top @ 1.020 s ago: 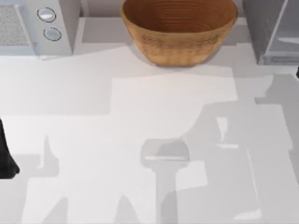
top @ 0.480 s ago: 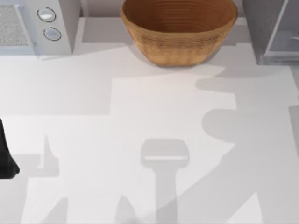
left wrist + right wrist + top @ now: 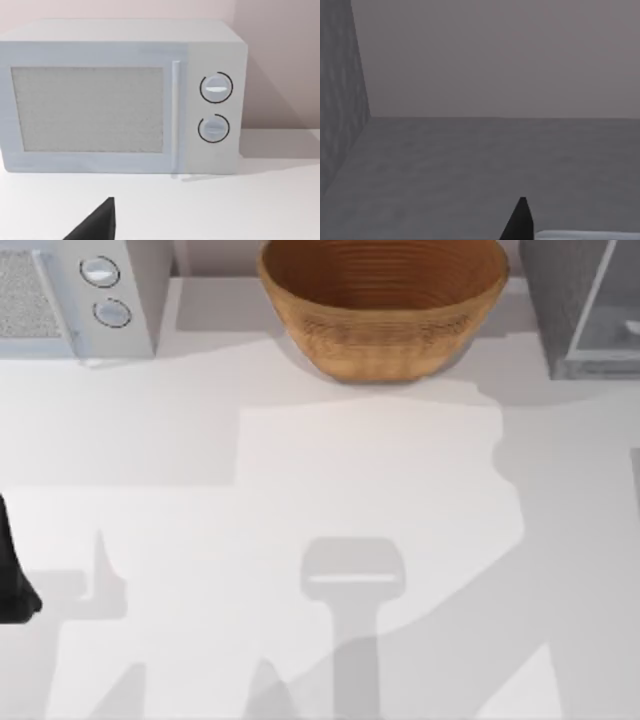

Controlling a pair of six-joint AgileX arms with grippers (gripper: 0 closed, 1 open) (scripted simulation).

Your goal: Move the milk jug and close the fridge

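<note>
Grey speckled, the fridge stands at the counter's far right corner, its pale glassy door panel angled outward. A woven basket sits at the back middle, a light-grey microwave with two round knobs at the back left. The left arm rests at the counter's left edge; whether either gripper is open or closed I cannot tell

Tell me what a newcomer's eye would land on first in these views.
The big woven basket at the far middle of the table stands out first. A light-grey microwave with two round knobs sits at the far left corner, and the grey speckled fridge with its pale glassy door at the far right. The left arm is parked at the left edge.
</note>
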